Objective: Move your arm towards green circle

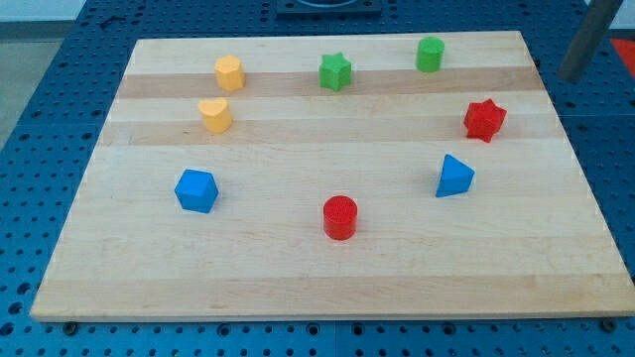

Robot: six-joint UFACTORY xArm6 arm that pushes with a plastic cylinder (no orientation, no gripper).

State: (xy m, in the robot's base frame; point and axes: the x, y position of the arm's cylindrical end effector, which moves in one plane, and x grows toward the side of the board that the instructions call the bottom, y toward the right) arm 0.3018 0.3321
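Note:
The green circle block (430, 54) stands near the top edge of the wooden board (298, 288), right of centre. My tip (572, 75) is at the view's upper right, just past the board's right edge. It is well to the right of the green circle and slightly lower in the view. It touches no block. The red star (484, 120) lies below and to the left of the tip.
A green star (335, 71) sits left of the green circle. A yellow hexagon (229, 72) and a yellow heart (214, 115) are at the upper left. A blue cube (195, 190), a red cylinder (339, 217) and a blue triangle (453, 177) lie across the lower half.

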